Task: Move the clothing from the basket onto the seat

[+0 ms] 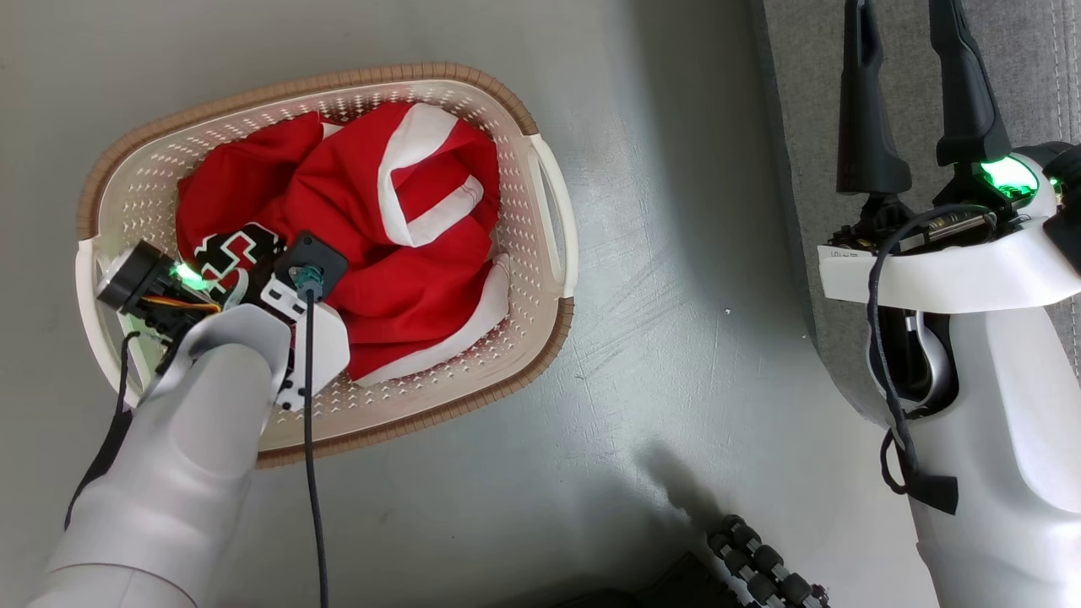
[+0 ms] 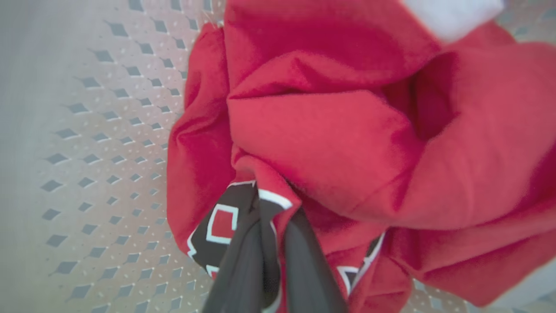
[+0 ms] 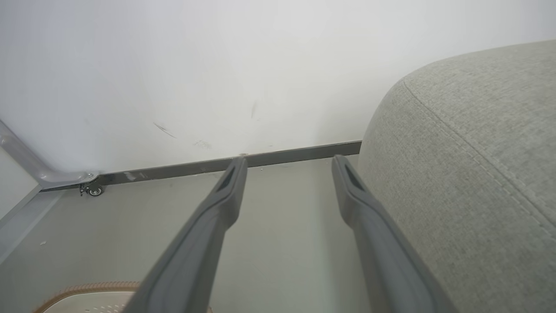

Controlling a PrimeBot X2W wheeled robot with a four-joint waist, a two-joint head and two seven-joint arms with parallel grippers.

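The left gripper point(image 2: 276, 208) rises from the bottom centre of the left wrist view. Its two dark fingers are pinched together on a fold of the clothing point(image 2: 330, 143), right at the patch with black-and-white lettering. Around that pinch the red cloth bunches up and spreads to the right and top of the frame, with a blurred white band at the upper right. The perforated floor of the basket point(image 2: 108, 152) shows bare on the left.

In the head view the left arm's pale forearm point(image 1: 211, 405) comes up from the lower left and reaches down into the basket point(image 1: 135, 194), with a dark cable point(image 1: 311, 422) trailing along it. The clothing point(image 1: 380, 228) lies crumpled inside the basket in the upper left of the frame, with white bands showing across its top. The basket stands on the grey floor point(image 1: 676, 253).

The right gripper point(image 1: 902, 25) is at the upper right, its fingers spread wide and holding nothing. It is above the edge of the seat point(image 1: 1039, 59), well apart from the basket. In the right wrist view its fingers point(image 3: 208, 234) frame bare floor, with the seat point(image 3: 469, 174) just beside them on the right and a white wall point(image 3: 217, 65) beyond. A corner of the basket point(image 3: 87, 291) shows at the lower left.
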